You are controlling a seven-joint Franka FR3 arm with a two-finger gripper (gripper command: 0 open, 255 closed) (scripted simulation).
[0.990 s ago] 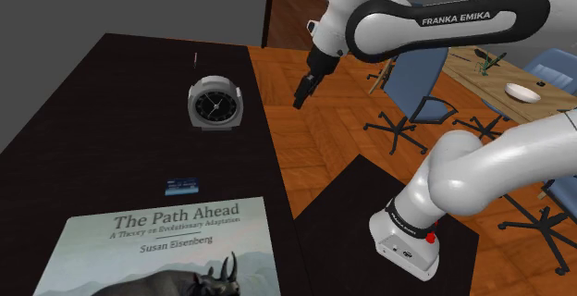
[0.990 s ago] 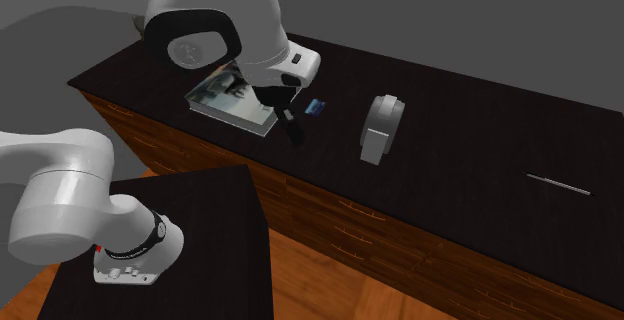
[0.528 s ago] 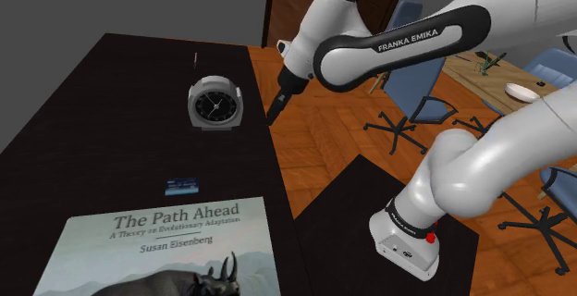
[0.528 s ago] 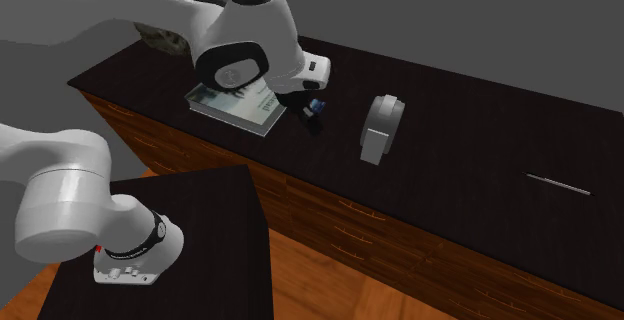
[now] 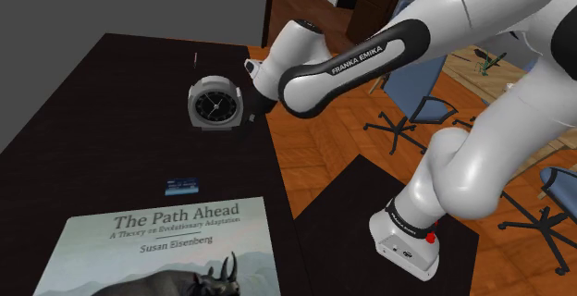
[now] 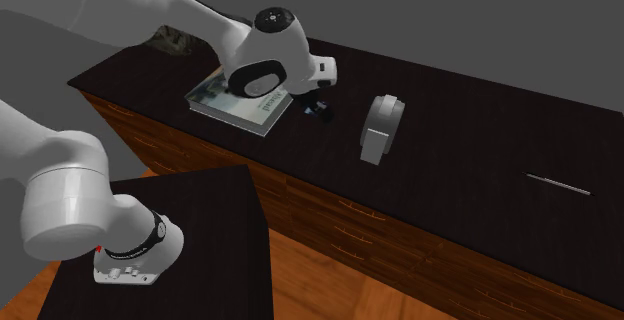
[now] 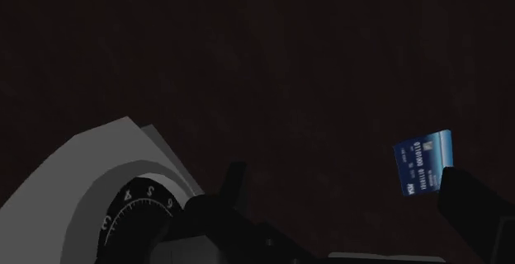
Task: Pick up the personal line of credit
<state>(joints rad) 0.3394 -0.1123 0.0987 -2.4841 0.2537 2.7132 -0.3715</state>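
The credit card (image 5: 182, 187) is small and blue and lies flat on the dark table (image 5: 92, 109), between the clock (image 5: 214, 104) and the book (image 5: 157, 248). My gripper (image 5: 251, 116) hangs over the table's edge just right of the clock, well short of the card. In the wrist view the card (image 7: 423, 162) lies beside the right finger (image 7: 474, 209), and the clock's grey case (image 7: 91, 188) is by the left one. The fingers stand wide apart with nothing between them. In the second exterior view the gripper (image 6: 325, 111) partly hides the card (image 6: 318, 104).
A large book, "The Path Ahead", lies at the table's near end (image 6: 235, 103). A thin rod (image 5: 195, 59) rests at the far end. Office chairs (image 5: 416, 91) and a second table stand on the wooden floor to the shoulder view's right.
The arm has swung from over the floor toward the shoulder view's left and come down, bringing the gripper over the table's edge beside the clock. The card, clock and book have not moved.
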